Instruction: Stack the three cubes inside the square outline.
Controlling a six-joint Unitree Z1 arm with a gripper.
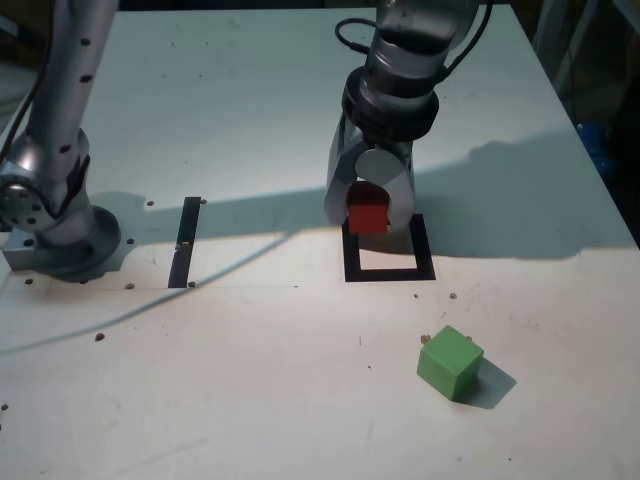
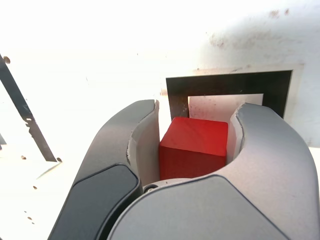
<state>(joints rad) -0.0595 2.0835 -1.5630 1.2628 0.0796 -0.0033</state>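
Note:
My gripper [image 1: 368, 212] is shut on the red cube [image 1: 367, 216], which hangs at the far edge of the black square outline [image 1: 388, 272]. In the wrist view the red cube [image 2: 192, 146] sits squeezed between both jaws of the gripper [image 2: 195, 130], with the square outline [image 2: 230, 86] just beyond it. Whether the cube touches the table I cannot tell. The green cube [image 1: 450, 362] lies alone on the table, nearer the camera and to the exterior view's right of the outline. No yellow cube shows in either view.
A narrow black strip [image 1: 185, 242] lies on the white table [image 1: 250, 380] to the exterior view's left of the outline. The arm's base [image 1: 55, 215] stands at the far left. A thin shadow falls across the table. Table edge runs along the right.

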